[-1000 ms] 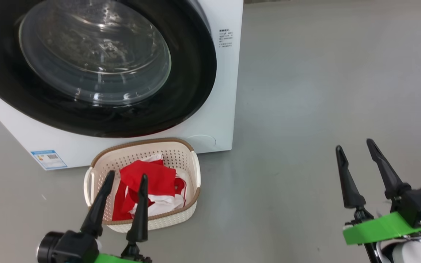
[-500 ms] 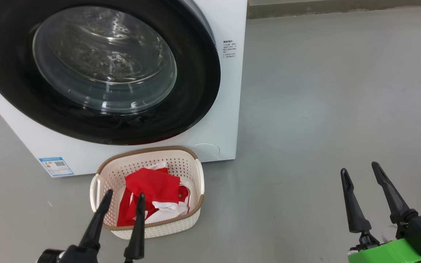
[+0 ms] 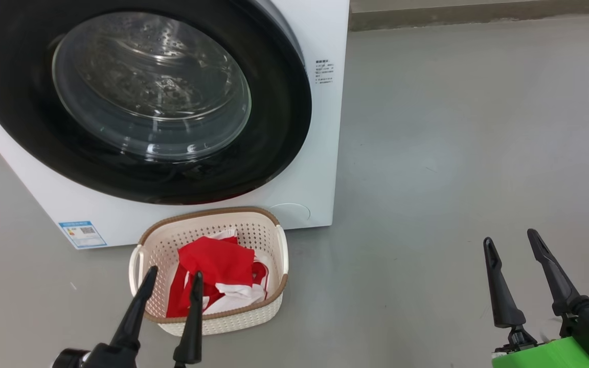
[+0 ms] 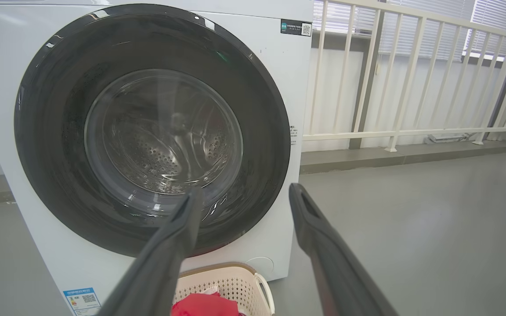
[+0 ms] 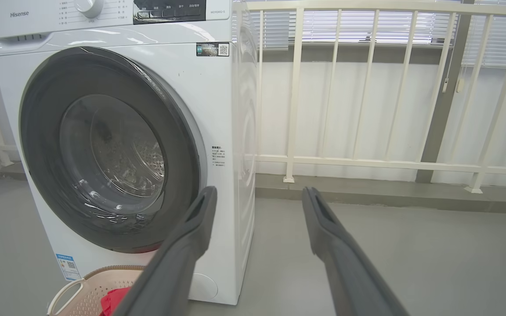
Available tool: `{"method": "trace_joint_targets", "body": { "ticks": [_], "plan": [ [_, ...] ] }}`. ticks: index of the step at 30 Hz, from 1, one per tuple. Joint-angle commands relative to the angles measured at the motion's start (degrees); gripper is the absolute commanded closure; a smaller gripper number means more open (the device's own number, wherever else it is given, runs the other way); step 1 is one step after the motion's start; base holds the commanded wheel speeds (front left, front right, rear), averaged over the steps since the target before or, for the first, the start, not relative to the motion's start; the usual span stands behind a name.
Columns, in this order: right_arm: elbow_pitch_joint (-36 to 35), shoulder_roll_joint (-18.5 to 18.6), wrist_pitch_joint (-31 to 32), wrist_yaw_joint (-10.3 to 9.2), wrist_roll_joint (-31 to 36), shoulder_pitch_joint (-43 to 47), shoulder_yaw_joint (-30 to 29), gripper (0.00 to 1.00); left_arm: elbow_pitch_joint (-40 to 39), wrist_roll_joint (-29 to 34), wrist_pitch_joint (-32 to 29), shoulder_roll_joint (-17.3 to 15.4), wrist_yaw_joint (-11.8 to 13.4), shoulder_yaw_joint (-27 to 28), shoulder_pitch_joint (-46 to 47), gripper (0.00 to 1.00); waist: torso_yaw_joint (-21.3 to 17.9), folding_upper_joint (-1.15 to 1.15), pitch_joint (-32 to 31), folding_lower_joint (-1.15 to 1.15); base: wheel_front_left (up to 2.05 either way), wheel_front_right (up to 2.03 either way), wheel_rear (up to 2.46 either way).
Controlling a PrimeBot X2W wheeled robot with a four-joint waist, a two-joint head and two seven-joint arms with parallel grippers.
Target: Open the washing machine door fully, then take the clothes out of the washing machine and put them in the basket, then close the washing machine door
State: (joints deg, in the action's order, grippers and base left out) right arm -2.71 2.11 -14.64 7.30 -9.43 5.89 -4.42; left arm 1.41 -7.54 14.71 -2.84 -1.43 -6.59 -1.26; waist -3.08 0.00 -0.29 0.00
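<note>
My left jaws and right jaws hung spread, empty. Red clothes (image 3: 218,263) lay in the basket (image 3: 253,232) just beyond the left jaws; a careless dip could snag them. The washing machine door (image 3: 151,97) ahead looked shut; if unlatched, it might swing out.

The head view has lifted a little, so the washer (image 3: 320,153) and basket (image 3: 212,210) sit lower in it. The left hand (image 3: 175,271) and right hand (image 3: 509,235) have both drawn back toward the robot.
</note>
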Motion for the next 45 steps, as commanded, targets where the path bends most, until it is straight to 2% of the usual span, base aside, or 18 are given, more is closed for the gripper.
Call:
{"method": "trace_joint_targets", "body": {
  "ticks": [1,3,4,11,15,20,45],
  "plan": [
    [-1.67,0.76,-0.36,0.19,0.34,-0.15,1.24,0.00,-1.23,0.48,0.29,-0.45,-0.16,1.90,0.70,0.00,0.12,0.00,0.07,0.00,0.00,0.00,0.00],
    [-1.67,0.76,-0.36,0.19,0.40,-0.12,1.23,0.00,-1.18,0.81,0.29,-0.45,0.01,2.04,0.71,0.00,0.24,0.00,0.14,0.00,0.00,0.00,0.00],
    [0.00,0.00,0.00,-0.01,0.00,0.02,-0.05,1.00,-0.01,0.33,0.00,0.00,-0.07,0.07,0.00,1.00,0.24,0.00,0.13,0.00,0.00,0.00,0.00],
    [3.06,-0.61,0.34,-0.01,-2.14,-0.09,0.16,1.00,2.95,-1.75,-0.50,0.16,-0.18,-0.20,-0.31,1.00,0.32,0.00,0.15,0.02,0.00,0.00,0.00],
    [3.46,-0.36,0.86,0.00,-5.03,-0.42,0.30,1.00,3.23,-4.59,-1.12,0.07,-0.37,0.14,-0.12,1.00,0.41,0.00,0.03,0.13,0.00,0.00,0.00],
    [4.11,-0.09,1.50,0.01,-8.58,-0.98,0.49,1.00,3.72,-8.09,-1.87,-0.04,-0.61,0.56,0.25,1.00,0.52,0.00,0.16,0.01,0.00,0.00,0.00],
    [6.78,0.86,4.81,0.05,-25.21,-3.33,1.00,1.00,5.72,-24.74,-5.59,-0.40,-1.77,2.74,1.83,1.00,1.07,0.00,0.24,0.00,0.00,0.00,0.00]
  ]
}}
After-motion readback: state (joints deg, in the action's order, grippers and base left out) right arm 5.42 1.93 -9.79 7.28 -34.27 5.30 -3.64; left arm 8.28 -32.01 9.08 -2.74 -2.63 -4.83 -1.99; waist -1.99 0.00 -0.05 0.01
